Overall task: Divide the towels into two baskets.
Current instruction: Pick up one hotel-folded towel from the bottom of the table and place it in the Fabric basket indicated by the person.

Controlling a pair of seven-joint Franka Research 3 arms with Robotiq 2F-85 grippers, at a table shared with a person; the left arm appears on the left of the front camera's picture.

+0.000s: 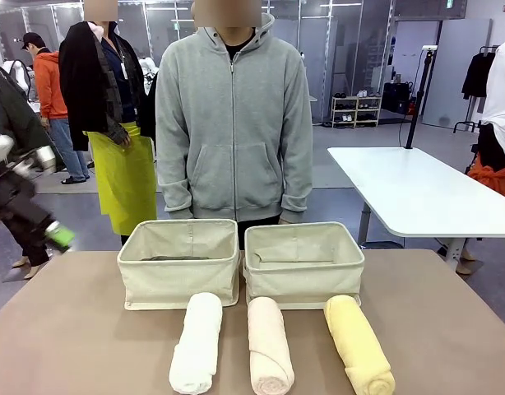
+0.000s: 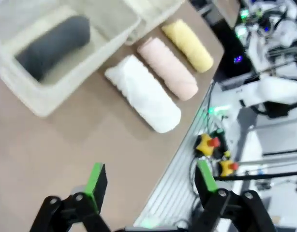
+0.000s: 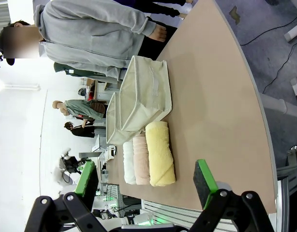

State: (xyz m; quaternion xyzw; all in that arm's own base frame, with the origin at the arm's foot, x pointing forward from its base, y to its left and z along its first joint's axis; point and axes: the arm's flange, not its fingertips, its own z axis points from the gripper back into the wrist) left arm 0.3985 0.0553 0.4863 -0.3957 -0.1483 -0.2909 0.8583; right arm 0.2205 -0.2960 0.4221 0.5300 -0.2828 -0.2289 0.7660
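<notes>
Two cream canvas baskets stand side by side mid-table, the left one point(image 1: 178, 276) and the right one point(image 1: 303, 276). A dark grey towel point(image 2: 54, 46) lies inside the left basket point(image 2: 22, 92). In front of the baskets lie three rolls in a row: white towel point(image 1: 196, 341), peach towel point(image 1: 269, 346), yellow towel point(image 1: 359, 343). My left gripper point(image 1: 57, 237) hangs blurred off the table's left edge, open and empty point(image 2: 151, 179), well away from the white towel point(image 2: 143, 92). My right gripper point(image 3: 146, 181) is open and empty, off the table's right side, with the yellow towel point(image 3: 160, 153) nearest it.
A person in a grey hoodie point(image 1: 233, 123) stands just behind the baskets at the far edge, arms down. A white table point(image 1: 417, 193) stands at the back right. Bare brown tabletop point(image 1: 71, 329) lies on both sides of the towels.
</notes>
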